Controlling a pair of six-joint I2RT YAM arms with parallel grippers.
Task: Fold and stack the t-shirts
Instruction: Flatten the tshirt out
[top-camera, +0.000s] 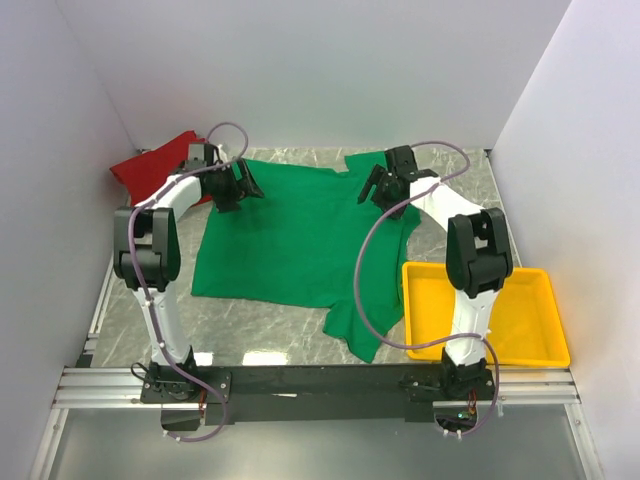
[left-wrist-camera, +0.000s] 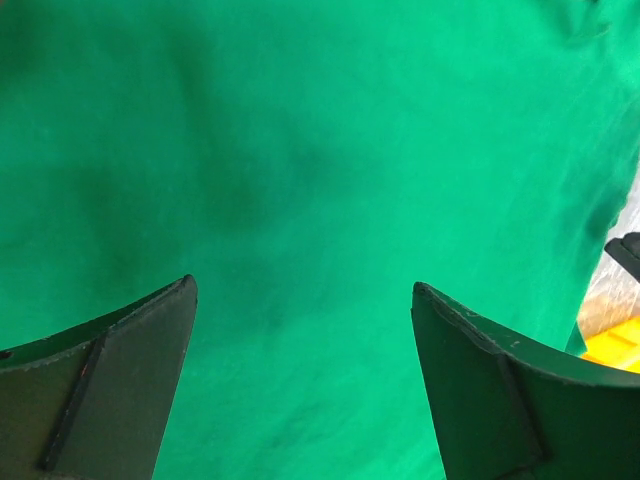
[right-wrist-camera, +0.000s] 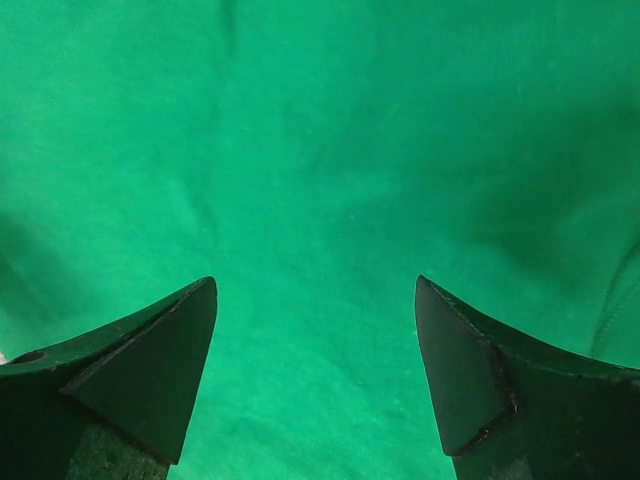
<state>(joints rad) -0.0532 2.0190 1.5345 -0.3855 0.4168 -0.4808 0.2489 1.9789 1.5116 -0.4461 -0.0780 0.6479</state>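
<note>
From above, the bright green cotton t-shirt (top-camera: 290, 240) lies spread, rumpled, on the marble surface (top-camera: 260, 322); the red cotton t-shirt (top-camera: 150, 170) is bunched far left. Left wrist: the left hand (left-wrist-camera: 305, 290) gapes empty above green cloth. Right wrist: the right hand (right-wrist-camera: 315, 285) likewise.

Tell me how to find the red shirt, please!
Start at the grey table with the big green shirt spread out in its middle. Look to the far left corner, by the white wall. The red shirt lies bunched there, partly behind the left arm, and it is the only red thing.
</note>
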